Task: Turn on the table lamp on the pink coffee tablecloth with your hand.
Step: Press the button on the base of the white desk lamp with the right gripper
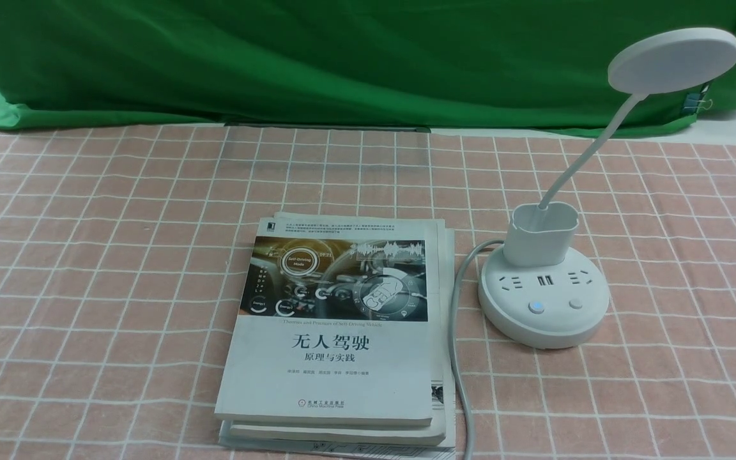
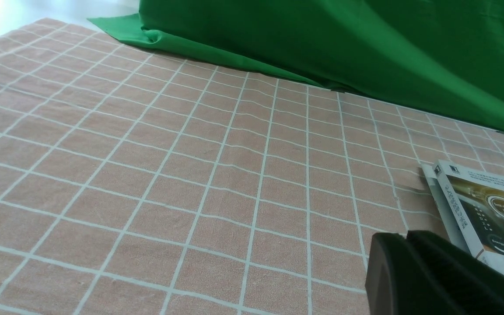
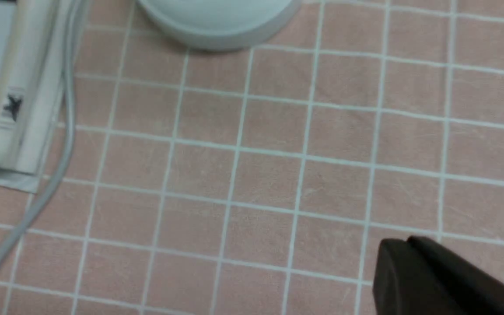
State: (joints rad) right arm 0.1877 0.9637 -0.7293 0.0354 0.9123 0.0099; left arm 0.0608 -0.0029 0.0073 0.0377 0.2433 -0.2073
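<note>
The white table lamp (image 1: 544, 306) stands on the pink coffee tablecloth (image 1: 87, 255) at the right. Its disc head (image 1: 673, 61) is raised on the gooseneck and looks unlit. The base carries two buttons; the left button (image 1: 536, 307) glows blue and the right button (image 1: 575, 303) is plain. My left gripper (image 2: 405, 236) is shut and empty, low over the cloth beside the books. My right gripper (image 3: 407, 240) is shut and empty, over bare cloth a few squares short of the lamp base (image 3: 217, 22). The jointed hand is out of view.
A stack of books (image 1: 342, 332) lies left of the lamp, and also shows in the left wrist view (image 2: 484, 210). The lamp's grey cable (image 1: 457, 358) runs between books and base toward the front edge. A green cloth (image 1: 342, 57) hangs along the back.
</note>
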